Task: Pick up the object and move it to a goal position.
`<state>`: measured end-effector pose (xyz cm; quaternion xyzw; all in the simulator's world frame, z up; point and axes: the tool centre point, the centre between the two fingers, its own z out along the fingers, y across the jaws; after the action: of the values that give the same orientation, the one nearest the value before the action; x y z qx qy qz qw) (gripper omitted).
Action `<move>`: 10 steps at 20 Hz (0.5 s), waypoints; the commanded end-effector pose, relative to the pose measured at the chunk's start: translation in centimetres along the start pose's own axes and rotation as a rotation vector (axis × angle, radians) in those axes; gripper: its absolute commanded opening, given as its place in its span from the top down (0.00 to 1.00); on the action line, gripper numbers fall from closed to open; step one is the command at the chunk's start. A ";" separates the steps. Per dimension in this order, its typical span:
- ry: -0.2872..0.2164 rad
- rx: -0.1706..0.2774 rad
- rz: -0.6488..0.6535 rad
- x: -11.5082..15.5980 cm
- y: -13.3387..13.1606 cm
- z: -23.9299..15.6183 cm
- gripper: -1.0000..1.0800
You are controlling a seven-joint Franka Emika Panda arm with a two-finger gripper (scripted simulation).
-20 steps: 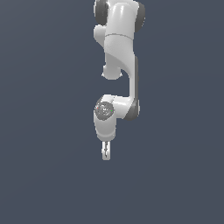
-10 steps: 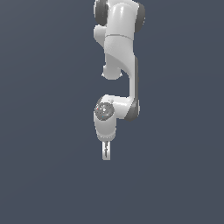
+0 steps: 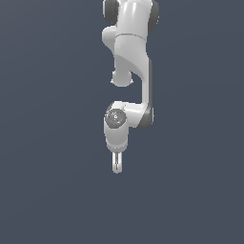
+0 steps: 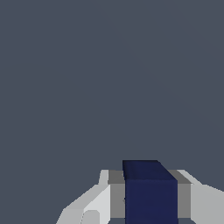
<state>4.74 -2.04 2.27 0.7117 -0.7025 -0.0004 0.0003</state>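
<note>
Looks like we've got the navy block (image 4: 151, 192) pinched tight in the end effector (image 3: 116, 167), low-center frame, so next we carry it goalward.

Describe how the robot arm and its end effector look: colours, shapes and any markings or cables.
The arm is glossy white with rounded, tube-like links and dark grey joint caps. One round grey cap sits at the wrist. The end effector is small and white, with grey inner pads. No cables show, but the wrist cap has small dot markings.
</note>
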 end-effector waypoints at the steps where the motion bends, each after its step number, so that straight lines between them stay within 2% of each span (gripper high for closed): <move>1: 0.000 0.001 -0.001 -0.6 0.2 -0.9 1.00; 10: -0.002 0.001 0.000 -4.4 1.9 -6.6 1.00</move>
<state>3.14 1.46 7.62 0.7115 -0.7027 -0.0010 -0.0001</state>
